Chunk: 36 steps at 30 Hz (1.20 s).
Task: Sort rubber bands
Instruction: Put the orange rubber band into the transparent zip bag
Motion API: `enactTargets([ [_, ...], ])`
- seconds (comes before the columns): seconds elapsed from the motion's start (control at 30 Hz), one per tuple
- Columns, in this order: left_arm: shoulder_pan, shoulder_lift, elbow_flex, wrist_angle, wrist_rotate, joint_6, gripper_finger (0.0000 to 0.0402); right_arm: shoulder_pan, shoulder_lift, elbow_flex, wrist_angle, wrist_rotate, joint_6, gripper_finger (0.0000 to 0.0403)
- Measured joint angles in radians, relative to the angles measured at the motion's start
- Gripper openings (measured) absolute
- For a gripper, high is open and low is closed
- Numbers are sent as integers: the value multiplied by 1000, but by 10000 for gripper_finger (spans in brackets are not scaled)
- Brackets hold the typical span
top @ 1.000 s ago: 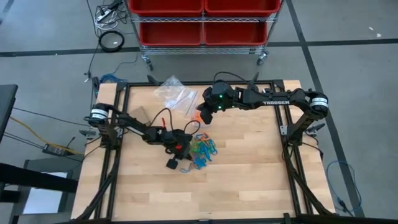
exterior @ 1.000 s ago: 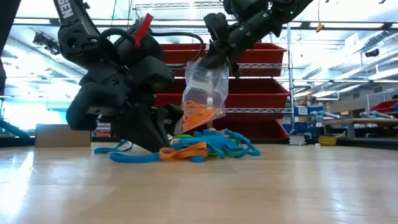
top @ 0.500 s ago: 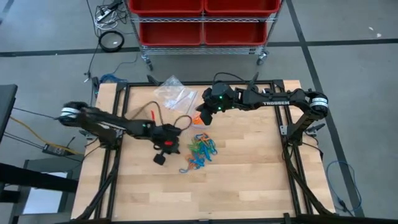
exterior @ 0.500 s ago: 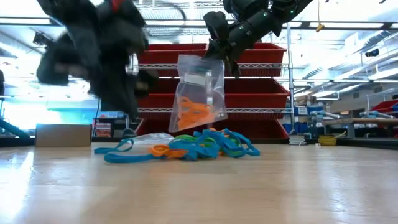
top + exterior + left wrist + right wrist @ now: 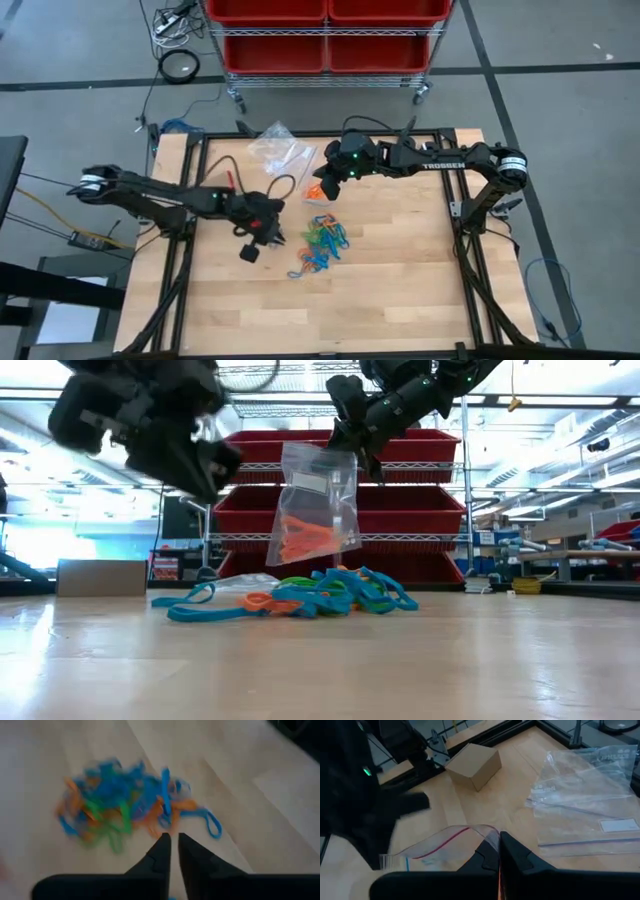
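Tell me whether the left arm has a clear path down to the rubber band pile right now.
Probably yes. The left gripper hangs just beside the rubber bands, with only bare table between; the right gripper holds its bag off to the far side.

Even bright overhead light here, soft shadows on the tabletop (image 5: 400, 270). I see heavy motion blur on the left arm (image 5: 140, 420) in low view; left wrist view smeared, rubber bands (image 5: 120, 810) out of focus. Backlit windows glare behind.
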Motion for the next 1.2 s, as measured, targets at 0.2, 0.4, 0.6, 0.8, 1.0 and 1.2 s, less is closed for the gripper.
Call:
enactTargets([
  [0.2,0,172,1,116,4,-3,150,2,0,0,-1,-4,0,0],
  [0.4,-1,343,1,209,-34,20,191,2,0,0,-4,-18,-9,0],
  [0.6,-1,473,4,393,-29,17,176,4,0,0,-8,-19,-19,0],
  [0.8,-1,502,5,464,-15,16,129,4,0,0,-12,-21,-19,0],
  [1.0,-9,502,6,435,30,23,23,4,0,0,-15,-20,-20,0],
  [1.2,-14,426,0,310,44,28,5,4,0,0,-16,-23,-21,0],
])
